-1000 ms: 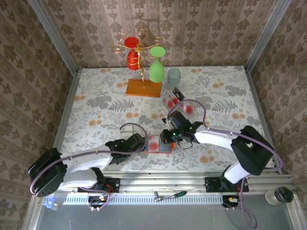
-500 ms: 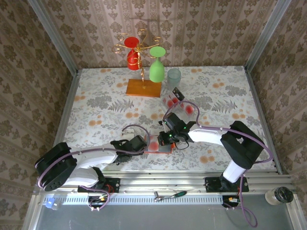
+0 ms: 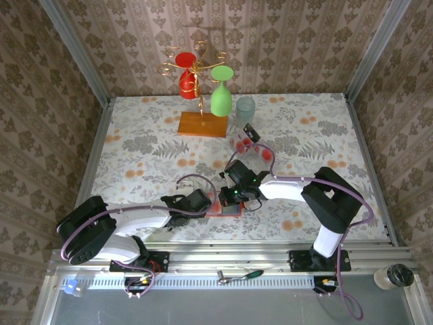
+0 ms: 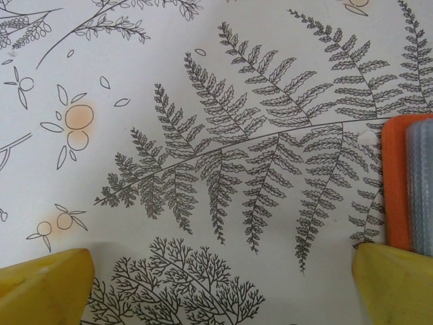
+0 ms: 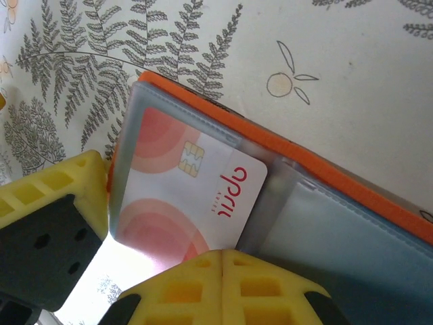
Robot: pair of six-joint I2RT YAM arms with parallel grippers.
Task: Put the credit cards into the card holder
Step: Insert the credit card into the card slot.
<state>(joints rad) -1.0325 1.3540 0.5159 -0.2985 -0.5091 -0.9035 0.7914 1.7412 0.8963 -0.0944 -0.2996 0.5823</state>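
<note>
The card holder (image 5: 318, 169) lies open, orange-edged with clear sleeves; from above it sits near the table's front edge (image 3: 231, 209). One credit card (image 5: 186, 196), white with red blobs and a chip, lies partly inside the left sleeve. My right gripper (image 5: 223, 261) is shut, its joined tips resting at the card's near edge without clamping it. My left gripper (image 4: 220, 291) is open over bare cloth, its right finger (image 4: 396, 284) beside the holder's edge (image 4: 398, 183). Two more credit cards (image 3: 241, 143) (image 3: 265, 153) lie farther back.
A glass rack on an orange wooden base (image 3: 203, 124) holds a green glass (image 3: 220, 96) and a red one (image 3: 186, 80) at the back. A clear tumbler (image 3: 245, 108) stands beside it. Both arms crowd the front centre over the floral cloth (image 3: 135, 156).
My left gripper has come down beside the holder's left edge. The right gripper has shifted left and slightly nearer, and the card on the holder is now partly covered from above.
</note>
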